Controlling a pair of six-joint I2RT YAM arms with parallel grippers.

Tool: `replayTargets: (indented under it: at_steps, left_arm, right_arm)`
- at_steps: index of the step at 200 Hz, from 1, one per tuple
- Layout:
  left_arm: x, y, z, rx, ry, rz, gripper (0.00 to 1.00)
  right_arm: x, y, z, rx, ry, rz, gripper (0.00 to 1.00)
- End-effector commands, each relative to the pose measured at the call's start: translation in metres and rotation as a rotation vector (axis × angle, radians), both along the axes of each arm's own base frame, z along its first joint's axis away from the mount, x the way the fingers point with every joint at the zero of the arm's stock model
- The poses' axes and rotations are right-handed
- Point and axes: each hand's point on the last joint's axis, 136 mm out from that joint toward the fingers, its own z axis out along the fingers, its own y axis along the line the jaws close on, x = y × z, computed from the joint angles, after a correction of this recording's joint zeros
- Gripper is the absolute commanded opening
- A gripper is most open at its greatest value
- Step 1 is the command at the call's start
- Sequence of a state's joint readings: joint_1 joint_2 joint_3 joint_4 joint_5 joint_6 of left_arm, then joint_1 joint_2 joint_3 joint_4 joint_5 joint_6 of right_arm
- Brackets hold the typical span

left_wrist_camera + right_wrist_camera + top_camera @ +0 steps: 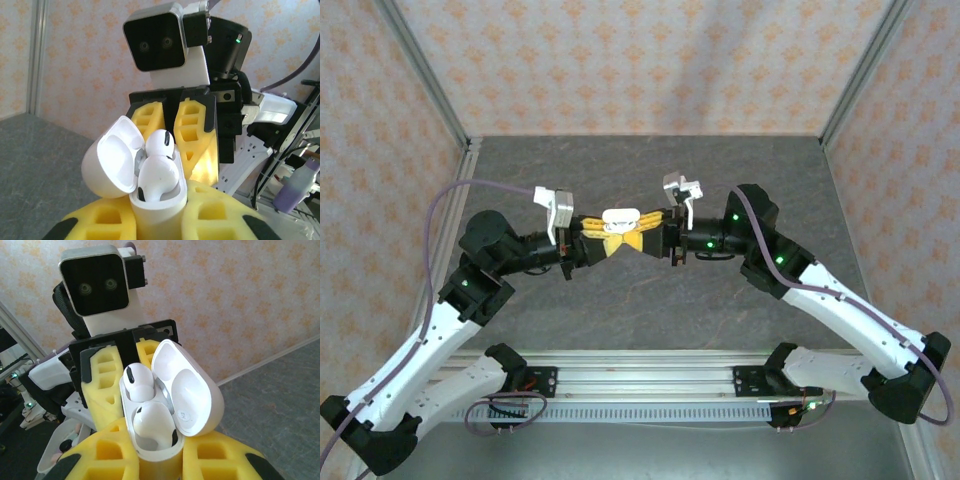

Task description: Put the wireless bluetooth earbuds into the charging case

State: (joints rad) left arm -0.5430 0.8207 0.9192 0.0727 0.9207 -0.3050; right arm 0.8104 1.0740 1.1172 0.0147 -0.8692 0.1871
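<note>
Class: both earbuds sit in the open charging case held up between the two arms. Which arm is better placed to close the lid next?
Probably the right. The left gripper is shut on the charging case, steadying it, so the right gripper facing it could tip the open lid down.

left arm [510, 252] and right arm [745, 238] flank the charging case [620, 218], lid [112, 162] raised to one side, table [650, 310] around free

Left hand [608, 240] and right hand [642, 240] meet mid-air (both clamped).
</note>
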Motion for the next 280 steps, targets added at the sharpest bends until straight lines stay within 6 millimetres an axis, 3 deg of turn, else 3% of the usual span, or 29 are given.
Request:
replayTargets:
  at_steps: [1, 10, 47, 85, 139, 187, 216, 253, 280]
  left_arm:
    - [-0.016, -0.006, 0.015, -0.006, -0.067, -0.084, 0.03]
    - [-0.015, -0.005, 0.013, 0.003, -0.070, -0.075, 0.00]
    - [-0.012, -0.001, 0.007, 0.026, -0.084, -0.028, 0.00]
    - [-0.010, 0.004, -0.007, 0.083, -0.107, 0.014, 0.00]
    - [-0.014, 0.005, -0.021, 0.145, -0.138, -0.002, 0.00]
    - [-0.021, 0.008, -0.027, 0.169, -0.219, -0.010, 0.00]
    - [-0.024, 0.006, -0.023, 0.149, -0.246, -0.029, 0.00]
    - [-0.018, 0.005, -0.024, 0.153, -0.229, -0.014, 0.00]
    - [-0.011, 0.004, -0.023, 0.144, -0.212, 0.008, 0.00]
  right_arm:
    - [-0.007, 0.004, 0.007, -0.001, -0.031, 0.035, 0.03]
    - [-0.006, 0.003, 0.005, -0.008, -0.032, 0.025, 0.07]
    - [0.001, -0.008, 0.007, -0.027, -0.051, -0.060, 0.40]
    - [0.012, -0.028, 0.016, -0.062, -0.006, -0.146, 0.54]
    - [0.026, -0.040, 0.030, -0.101, 0.075, -0.197, 0.55]
    - [0.068, -0.035, 0.000, -0.199, 0.223, -0.340, 0.46]
    - [0.084, -0.016, -0.026, -0.239, 0.335, -0.322, 0.42]
    - [0.063, 0.012, -0.032, -0.217, 0.442, -0.095, 0.35]
    - [0.039, 0.014, -0.024, -0.185, 0.418, 0.009, 0.35]
